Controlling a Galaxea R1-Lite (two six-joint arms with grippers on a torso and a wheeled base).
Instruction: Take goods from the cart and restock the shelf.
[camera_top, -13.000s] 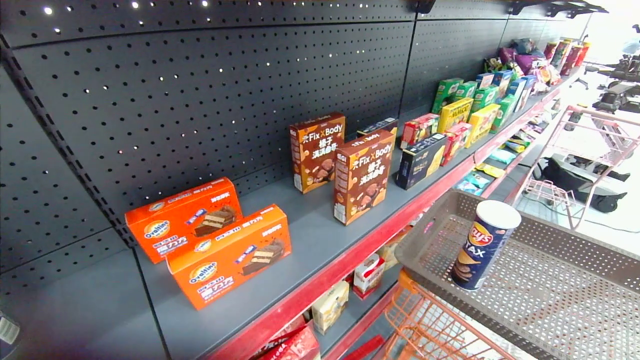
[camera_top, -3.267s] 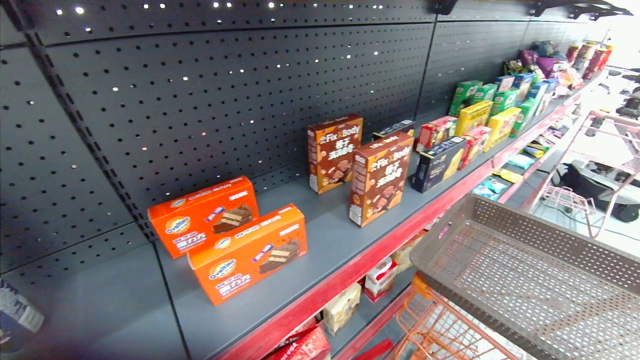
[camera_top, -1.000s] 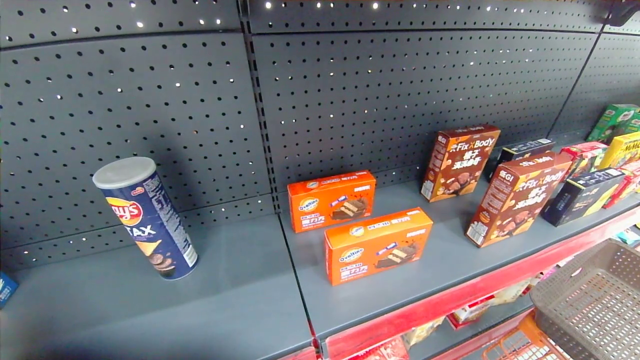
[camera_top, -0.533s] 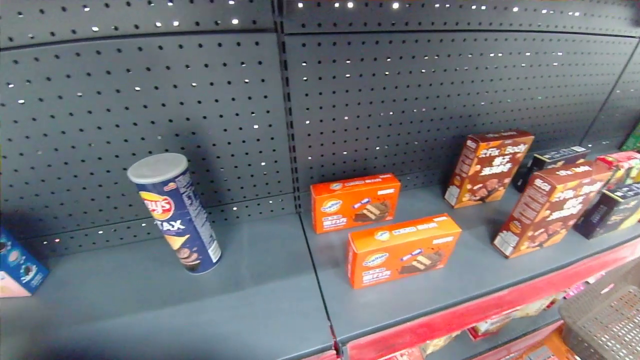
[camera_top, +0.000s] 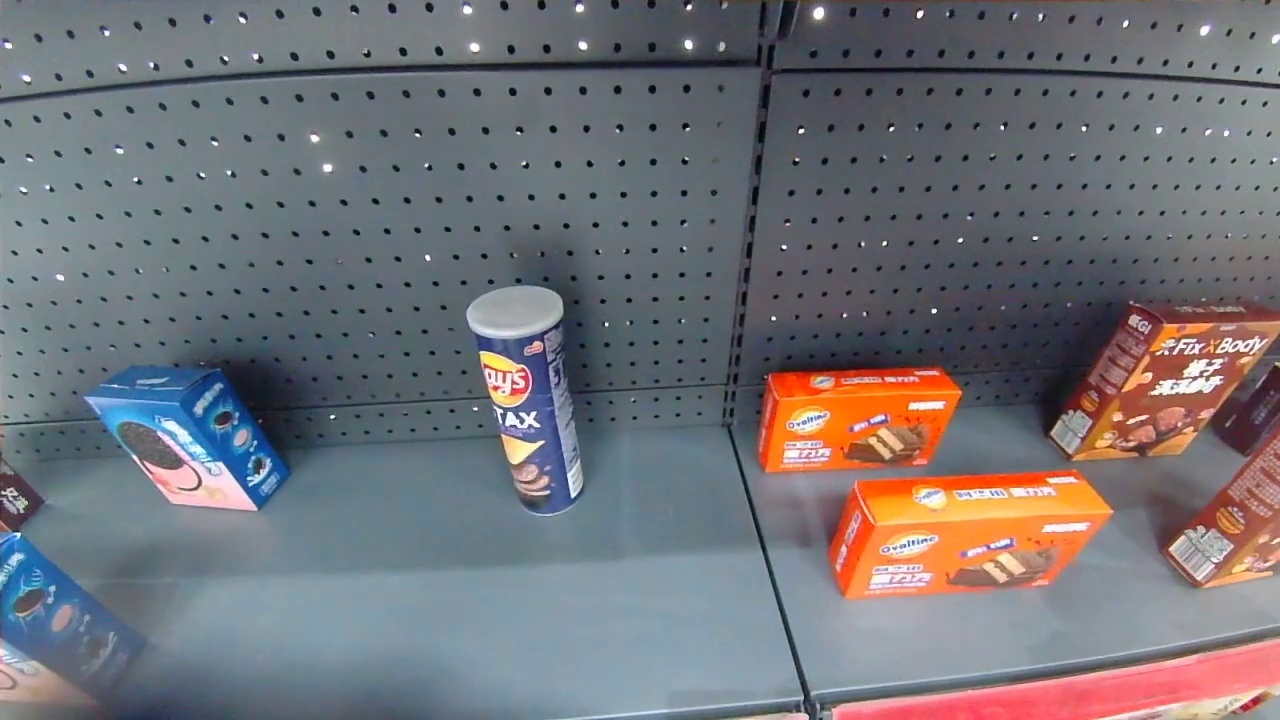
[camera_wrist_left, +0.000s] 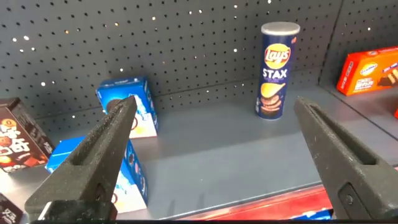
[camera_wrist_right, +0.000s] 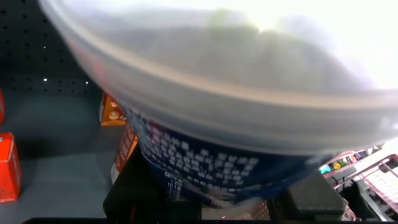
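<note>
A blue chips can (camera_top: 525, 400) with a grey lid stands upright on the grey shelf (camera_top: 400, 600), close to the pegboard back. The left wrist view shows this can (camera_wrist_left: 277, 68) farther off. My left gripper (camera_wrist_left: 213, 102) is open and holds nothing, level with the shelf's front and short of the can. My right gripper (camera_wrist_right: 217, 199) is shut on a second blue chips can (camera_wrist_right: 211, 162). That can's pale lid (camera_wrist_right: 236, 74) sits right in front of the right wrist camera and hides most of what lies behind it.
Blue cookie boxes (camera_top: 190, 450) (camera_top: 55, 620) stand left of the can. To its right, past the shelf seam, lie two orange boxes (camera_top: 855, 418) (camera_top: 965, 533). Brown boxes (camera_top: 1160, 375) are at the far right. Bare shelf lies around and in front of the can.
The head camera has swung left, so the whole picture has shifted right and the cart basket is gone from it. The can that stood in the basket 13 s ago was gone 3.3 s ago.
</note>
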